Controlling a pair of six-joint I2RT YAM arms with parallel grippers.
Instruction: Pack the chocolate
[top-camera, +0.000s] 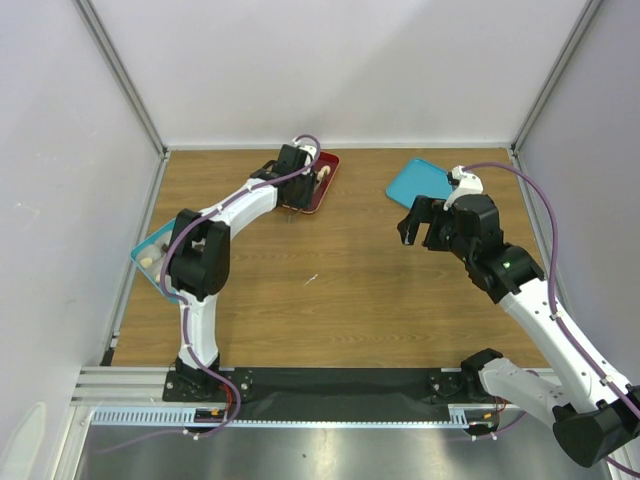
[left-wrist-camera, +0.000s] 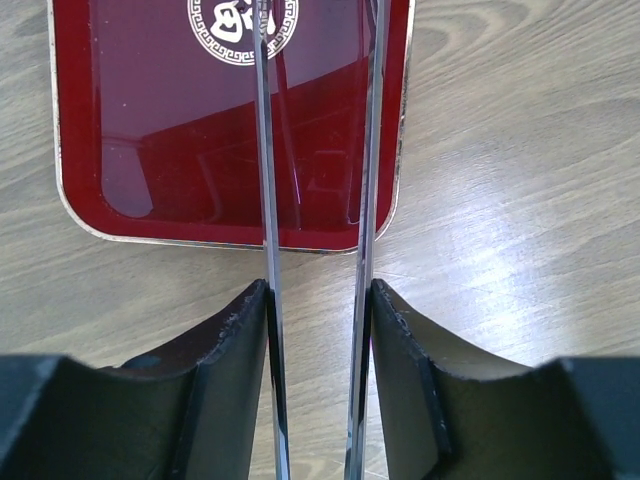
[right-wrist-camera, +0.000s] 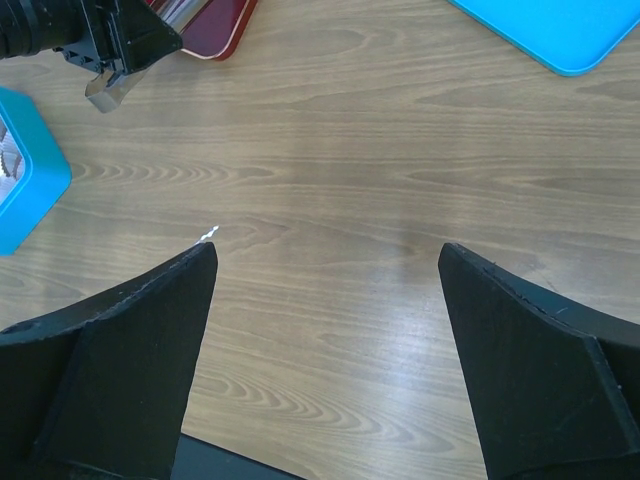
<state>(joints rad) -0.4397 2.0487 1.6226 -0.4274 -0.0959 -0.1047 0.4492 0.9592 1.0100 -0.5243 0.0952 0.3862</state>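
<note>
My left gripper (top-camera: 298, 163) is over the red tray (top-camera: 327, 192) at the back and is shut on metal tongs (left-wrist-camera: 268, 180). The tong blades reach out over the tray (left-wrist-camera: 150, 120); the part seen in the left wrist view holds no chocolate. From above, a pale chocolate piece (top-camera: 323, 174) seems to lie in the tray beside the gripper. The teal box (top-camera: 152, 246) at the left holds pale pieces (top-camera: 148, 259); it also shows in the right wrist view (right-wrist-camera: 25, 185). My right gripper (right-wrist-camera: 328, 255) is open and empty above bare wood at mid right (top-camera: 424, 226).
The teal lid (top-camera: 418, 181) lies flat at the back right, just beyond my right gripper. A tiny white scrap (top-camera: 311, 279) lies on the wood in the middle. Grey walls and metal posts close in the table on three sides.
</note>
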